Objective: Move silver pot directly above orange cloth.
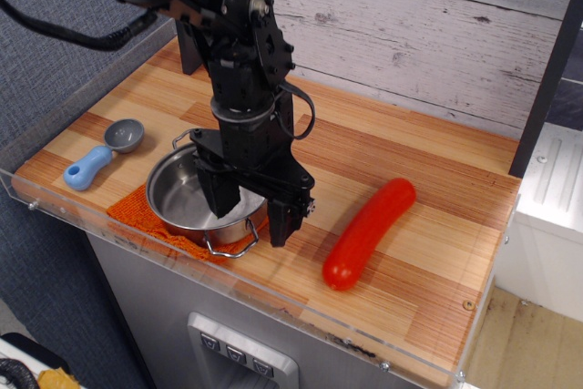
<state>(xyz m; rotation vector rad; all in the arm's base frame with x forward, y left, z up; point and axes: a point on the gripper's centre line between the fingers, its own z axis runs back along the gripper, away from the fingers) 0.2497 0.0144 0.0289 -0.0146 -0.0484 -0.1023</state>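
Note:
The silver pot (182,196) sits on the orange cloth (135,213) near the table's front left edge; only the cloth's left and front edges show from under it. My gripper (252,213) is low over the pot's right side. It is open, with one finger (219,199) inside the pot and the other finger (282,220) outside, so the jaws straddle the right rim. The arm hides the pot's right half. One wire handle (228,245) shows at the front and the other at the back left.
A blue-handled scoop (100,154) lies left of the pot. A long red sausage-shaped object (369,232) lies to the right. A clear acrylic rim (137,252) runs along the table's front and left edges. A wooden plank wall stands behind.

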